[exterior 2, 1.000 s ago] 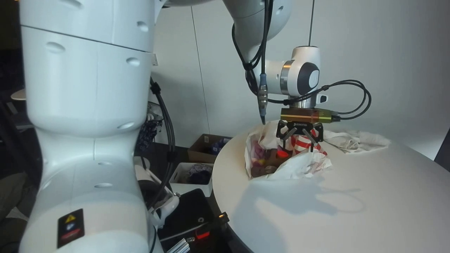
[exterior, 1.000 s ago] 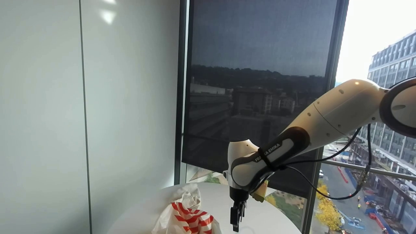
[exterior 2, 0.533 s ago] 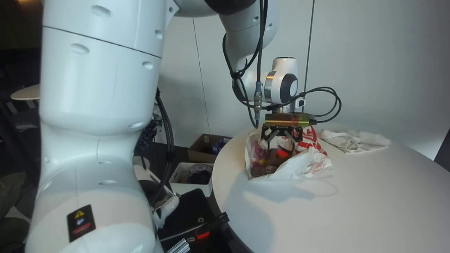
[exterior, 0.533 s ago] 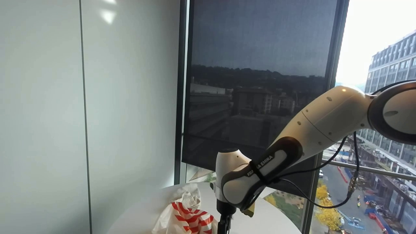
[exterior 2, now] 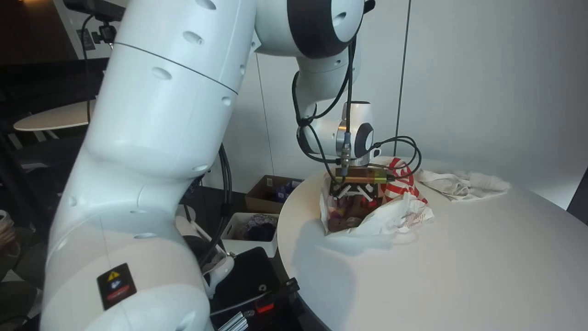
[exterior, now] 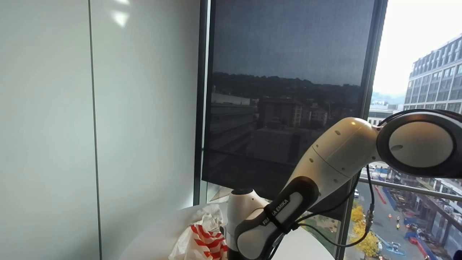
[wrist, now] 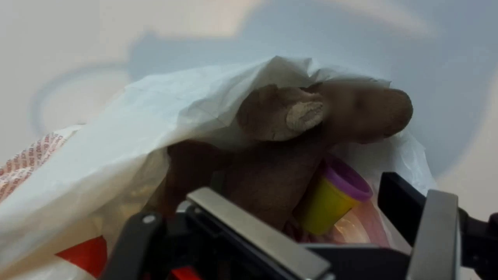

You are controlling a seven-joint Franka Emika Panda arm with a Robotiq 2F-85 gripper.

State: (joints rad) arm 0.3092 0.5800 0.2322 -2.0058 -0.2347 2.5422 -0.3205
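My gripper (exterior 2: 353,198) points down into the open mouth of a white plastic bag (exterior 2: 398,217) with red stripes. The bag lies on a round white table and also shows in an exterior view (exterior: 207,241), where the gripper is out of the frame. In the wrist view my gripper (wrist: 309,194) is open, its fingers wide apart with nothing held. Between and beyond the fingers are a yellow tub with a purple rim (wrist: 330,198) and a brown item (wrist: 268,112) with a pale oval patch. Pinkish things lie beneath the tub. The bag's deeper contents are dark.
A crumpled white cloth (exterior 2: 464,185) lies behind the bag on the table (exterior 2: 459,276). A wall stands close behind the table. A cardboard box (exterior 2: 264,195) and a white bin (exterior 2: 251,230) stand on the floor beside it. Cables loop around the wrist.
The arm has lowered and shifted, bringing the gripper from above the bag down into its mouth. A red-topped item in the bag is now mostly covered by the gripper. The bag looks unmoved.
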